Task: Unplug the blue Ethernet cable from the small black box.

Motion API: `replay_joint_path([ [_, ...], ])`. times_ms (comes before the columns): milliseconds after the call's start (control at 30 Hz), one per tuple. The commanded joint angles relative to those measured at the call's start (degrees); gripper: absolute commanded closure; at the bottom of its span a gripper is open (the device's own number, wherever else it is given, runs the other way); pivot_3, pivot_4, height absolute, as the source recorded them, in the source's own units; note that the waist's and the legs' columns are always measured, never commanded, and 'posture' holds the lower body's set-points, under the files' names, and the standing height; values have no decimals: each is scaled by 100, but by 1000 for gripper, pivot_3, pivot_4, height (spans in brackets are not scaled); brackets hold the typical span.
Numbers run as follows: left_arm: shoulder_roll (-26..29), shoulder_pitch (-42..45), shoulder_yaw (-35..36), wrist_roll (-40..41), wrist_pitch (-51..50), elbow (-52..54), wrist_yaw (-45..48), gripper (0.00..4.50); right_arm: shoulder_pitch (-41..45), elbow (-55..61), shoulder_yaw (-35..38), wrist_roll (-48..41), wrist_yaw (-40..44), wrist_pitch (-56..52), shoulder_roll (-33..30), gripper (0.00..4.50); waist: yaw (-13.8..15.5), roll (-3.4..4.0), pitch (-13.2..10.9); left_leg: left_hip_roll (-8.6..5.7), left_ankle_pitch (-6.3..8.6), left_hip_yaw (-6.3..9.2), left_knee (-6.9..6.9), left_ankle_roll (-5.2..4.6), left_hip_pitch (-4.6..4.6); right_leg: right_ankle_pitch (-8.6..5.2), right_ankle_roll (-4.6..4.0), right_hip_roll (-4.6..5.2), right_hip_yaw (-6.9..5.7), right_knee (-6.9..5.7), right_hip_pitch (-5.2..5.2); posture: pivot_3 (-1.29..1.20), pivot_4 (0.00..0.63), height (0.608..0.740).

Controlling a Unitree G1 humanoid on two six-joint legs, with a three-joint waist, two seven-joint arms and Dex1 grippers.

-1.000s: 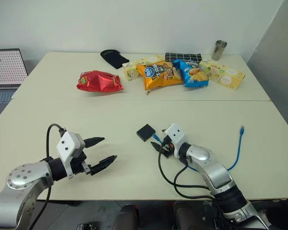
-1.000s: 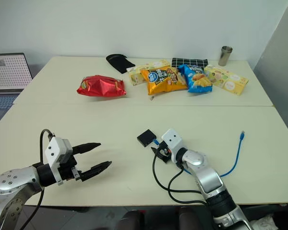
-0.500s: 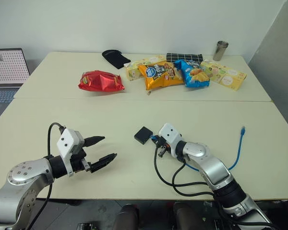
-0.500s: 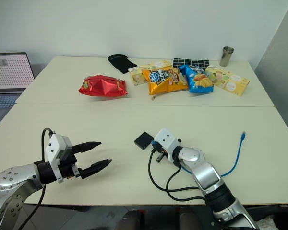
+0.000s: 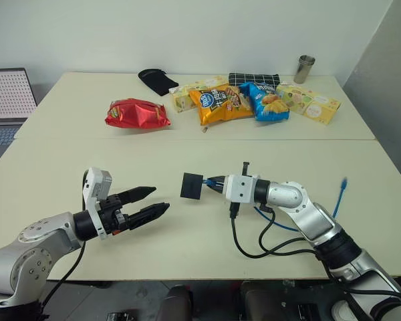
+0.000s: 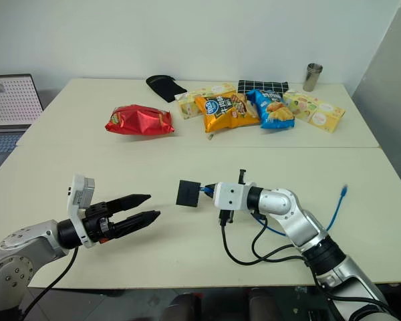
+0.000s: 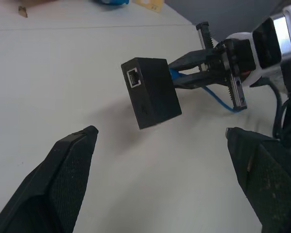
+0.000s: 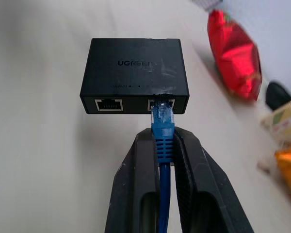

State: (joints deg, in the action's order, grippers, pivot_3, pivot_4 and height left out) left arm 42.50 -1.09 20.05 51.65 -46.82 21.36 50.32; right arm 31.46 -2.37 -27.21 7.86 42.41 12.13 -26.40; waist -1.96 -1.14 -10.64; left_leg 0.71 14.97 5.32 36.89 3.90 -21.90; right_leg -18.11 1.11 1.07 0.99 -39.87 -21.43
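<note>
Blue Ethernet cable [image 8: 163, 138] remains plugged into the small black box [image 5: 191, 185], suspended above the cream table [image 5: 187, 157] (snack bags [image 5: 220, 103] at the far edge). Right gripper [image 5: 212, 182] is clamped on the plug; left gripper [image 5: 150, 200] gapes empty nearby.

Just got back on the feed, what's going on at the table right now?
The right gripper is shut on the thin bright-blue Ethernet cable, just behind its plug. The plug sits in a port of the small matte-black plastic box, which hangs off the cream table on the cable. The left gripper is open beside the box, apart from it. Red, orange and blue snack bags lie at the far side.
</note>
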Motion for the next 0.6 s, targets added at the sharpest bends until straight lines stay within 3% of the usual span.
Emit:
replay_joint_path([
  [33, 44, 206, 5, 314, -191, 46, 25, 0, 329, -281, 22, 49, 144, 1282, 15, 4365, 4, -1, -1, 0, 0, -1, 1, 0, 0, 0, 0, 0, 1, 0, 0, 0, 150, 740],
  [333, -20, 355, -256, 417, -248, 17, 164, 0, 577, -509, 37, 97, 225, 2134, 250, 4365, 11, -1, -1, 4, -1, 2, 1, 2, 0, 1, -1, 2, 2, -1, 0, 0, 150, 740],
  [367, -34, 382, -299, 380, -212, -12, 183, 361, 584, -517, 39, 112, 234, 2173, 269, 4365, 12, -1, -1, 4, -1, 2, 2, 2, 0, 1, -1, 2, 2, -1, 0, 0, 150, 740],
  [600, -87, 552, -499, 316, -136, -139, 320, 1779, 616, -601, 49, 207, 233, 2337, 373, 4366, 12, -1, -1, 3, -1, 2, 2, 2, 0, 1, -1, 2, 2, -2, 0, 0, 150, 740],
])
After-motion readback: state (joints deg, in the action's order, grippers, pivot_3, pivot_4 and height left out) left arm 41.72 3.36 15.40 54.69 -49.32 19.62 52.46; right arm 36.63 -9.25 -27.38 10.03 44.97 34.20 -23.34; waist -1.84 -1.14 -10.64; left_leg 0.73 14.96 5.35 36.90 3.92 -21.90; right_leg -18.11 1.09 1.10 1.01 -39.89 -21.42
